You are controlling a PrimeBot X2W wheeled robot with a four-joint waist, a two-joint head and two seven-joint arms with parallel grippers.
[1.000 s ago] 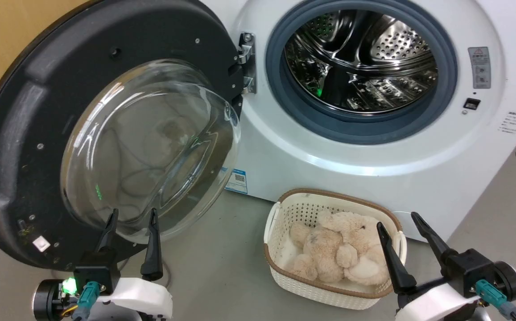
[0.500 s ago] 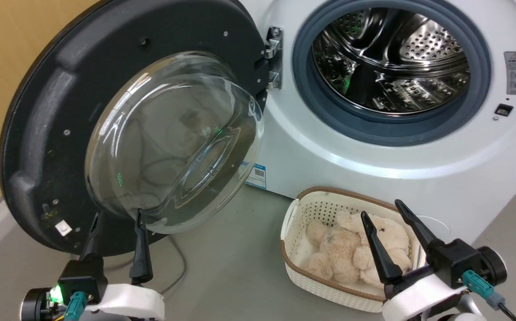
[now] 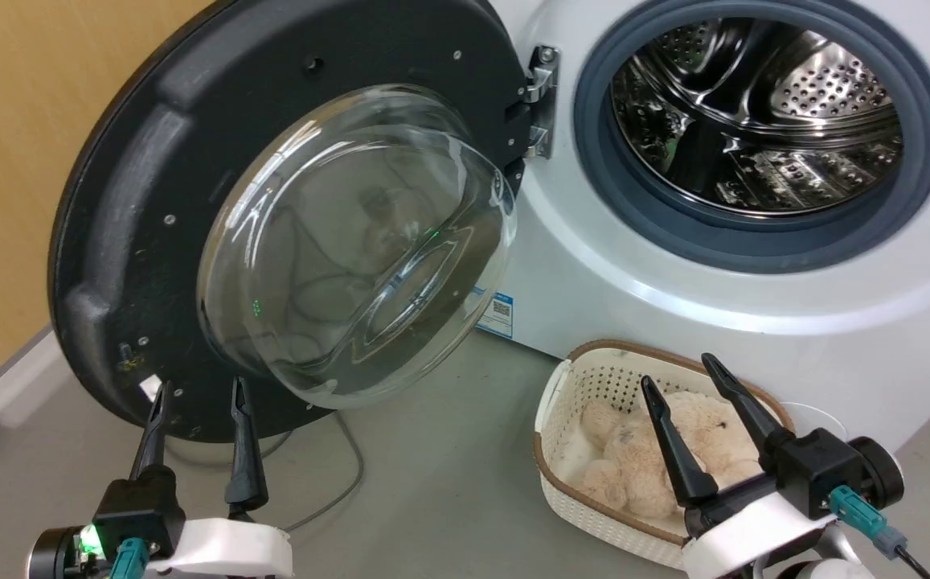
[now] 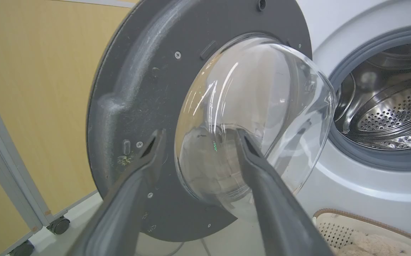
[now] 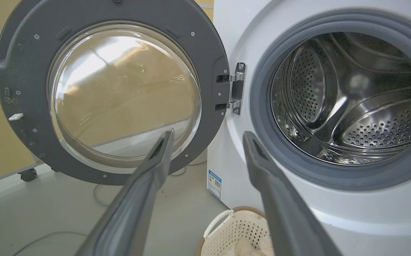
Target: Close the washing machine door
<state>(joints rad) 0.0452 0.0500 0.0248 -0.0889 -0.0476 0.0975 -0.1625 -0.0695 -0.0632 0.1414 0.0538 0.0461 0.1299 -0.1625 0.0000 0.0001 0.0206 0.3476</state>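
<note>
1. found the washing machine door (image 3: 135, 201) swung wide open, hung on its metal hinge (image 3: 541, 104) at the left of the washing machine (image 3: 673, 297), with the glass bowl (image 3: 352, 241) bulging toward the near side and the steel drum (image 3: 762, 121) laid bare.
2. set against the head views of the last second: saw door, machine and basket (image 3: 593, 366) all slid rightward together in the frame, so put it down to the head or waist turning left, not to any swing of the door; angle between door and machine front seemingly unchanged.
3. saw the left gripper (image 3: 200, 383) low and near, just in front of the door's lower edge, fingers parted a moderate way, holding nothing, apparently not touching the door; in the left wrist view, aimed at the bowl and the black frame beside it.
4. saw the right gripper (image 3: 678, 368) above the basket with the plush toy (image 3: 633, 450), fingers spread about as far, empty, well apart from the door.
5. took the closing as not yet begun; reckoned the turn merely a way of bringing the left arm toward the door's far-left rim.
6. judged the next need: reach the door's far-left rim and push it rightward to the porthole until latched, minding the protruding bowl.
</note>
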